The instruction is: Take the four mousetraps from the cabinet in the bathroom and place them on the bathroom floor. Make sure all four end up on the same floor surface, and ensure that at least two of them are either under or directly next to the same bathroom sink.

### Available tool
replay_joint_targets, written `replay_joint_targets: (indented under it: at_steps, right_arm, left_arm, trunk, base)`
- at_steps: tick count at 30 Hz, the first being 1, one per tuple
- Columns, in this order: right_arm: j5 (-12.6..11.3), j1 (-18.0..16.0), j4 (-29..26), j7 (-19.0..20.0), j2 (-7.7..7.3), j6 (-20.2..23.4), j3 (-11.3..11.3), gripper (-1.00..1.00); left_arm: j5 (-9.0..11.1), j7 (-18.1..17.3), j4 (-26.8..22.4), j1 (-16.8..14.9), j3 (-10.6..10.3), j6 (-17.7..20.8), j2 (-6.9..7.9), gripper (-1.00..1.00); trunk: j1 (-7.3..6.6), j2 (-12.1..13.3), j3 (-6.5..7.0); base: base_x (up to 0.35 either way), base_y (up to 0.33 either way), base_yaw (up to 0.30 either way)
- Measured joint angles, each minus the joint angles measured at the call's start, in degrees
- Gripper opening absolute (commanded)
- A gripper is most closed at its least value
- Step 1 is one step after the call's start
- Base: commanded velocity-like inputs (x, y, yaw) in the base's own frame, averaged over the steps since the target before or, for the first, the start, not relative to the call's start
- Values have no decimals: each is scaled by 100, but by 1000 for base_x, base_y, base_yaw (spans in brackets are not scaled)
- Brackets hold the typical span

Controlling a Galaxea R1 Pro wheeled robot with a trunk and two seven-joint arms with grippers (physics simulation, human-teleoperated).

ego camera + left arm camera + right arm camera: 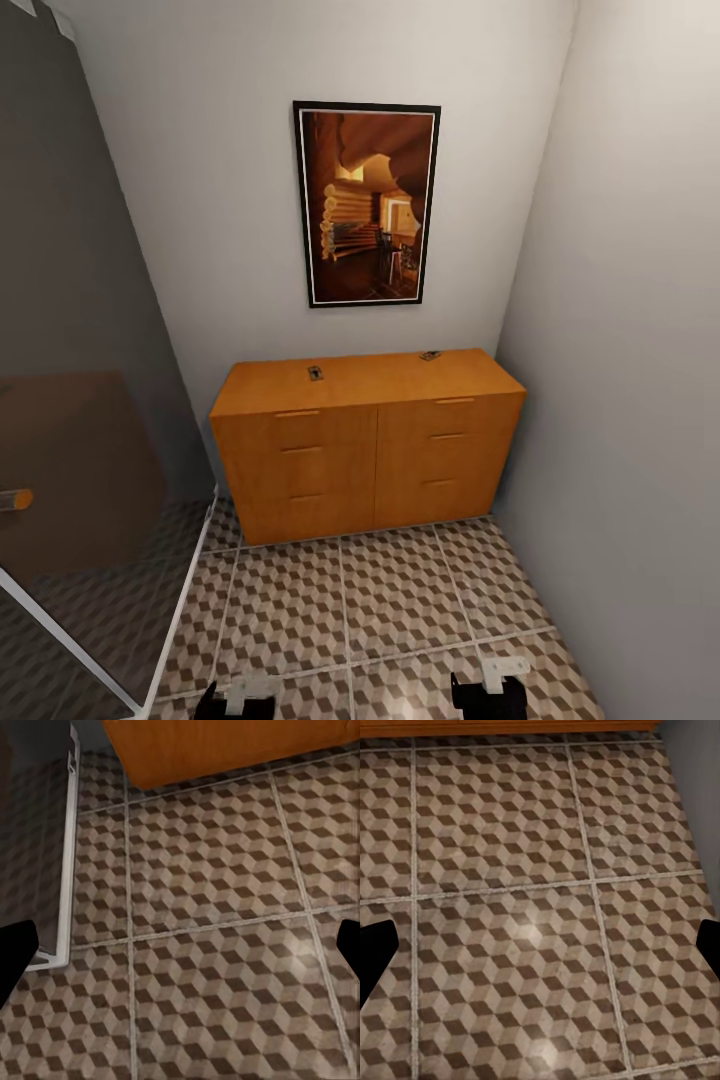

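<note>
A narrow bathroom corner with pale grey walls is seen, its floor [400, 600] laid in large square tiles printed with a brown, beige and white cube pattern and pale grout lines. Against the far wall, well ahead of both claws, stands the wide low orange-brown cabinet [370, 460], all six of its drawers shut, so nothing inside them can be seen. On its flat top two small dark mousetraps are made out: one mousetrap [315, 373] ahead of the left claw, the other mousetrap [431, 355] at the back edge, ahead of the right claw; the two lie well apart, and their details are too small to tell. Above the cabinet a black-framed picture [367, 203] of a log interior is hung. Off to the left claw's outer side a glass shower screen [80, 420] with a white frame is seen.

The left claw [180, 949] is held wide over bare tiles, its dark fingertips at the opposite edges of the wrist view, with the cabinet's base ahead of it. The right claw [540, 949] is likewise spread wide and holds nothing, with the grey wall near its outer side.
</note>
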Motion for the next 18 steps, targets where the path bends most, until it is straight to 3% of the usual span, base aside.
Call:
replay_joint_targets:
  at_steps: [7, 11, 13, 16, 17, 18]
  right_arm:
    - [0, 0, 0, 0, -1, 0, -1, 100]
    - [0, 0, 0, 0, 2, 0, 0, 100]
    - [0, 2, 0, 0, 3, 0, 2, 100]
    - [0, 1, 0, 0, 3, 0, -2, 100]
    - [0, 0, 0, 0, 2, 0, -2, 100]
    - [0, 0, 0, 0, 3, 0, 0, 100]
  left_arm:
    - [-1, -19, -1110, 1, 10, 1118, -5, 100]
    - [-6, -35, -2362, -1, 2, 2273, -6, 100]
    - [-1, -39, -2770, -1, -2, 2598, -6, 100]
    - [-6, -38, -4014, -2, -14, 3753, -9, 100]
    - [-2, -39, -4236, -1, -14, 3958, -9, 100]
    - [-1, -47, -4944, -1, -18, 4673, -10, 100]
  trunk:
    - [0, 0, 0]
    - [0, 0, 1]
    - [0, 0, 0]
    - [0, 0, 1]
    - [0, 0, 1]
    - [0, 1, 1]
  base:
    - [0, 0, 0]
    - [0, 0, 0]
    - [0, 0, 0]
    - [0, 0, 0]
    - [0, 0, 0]
    - [0, 0, 0]
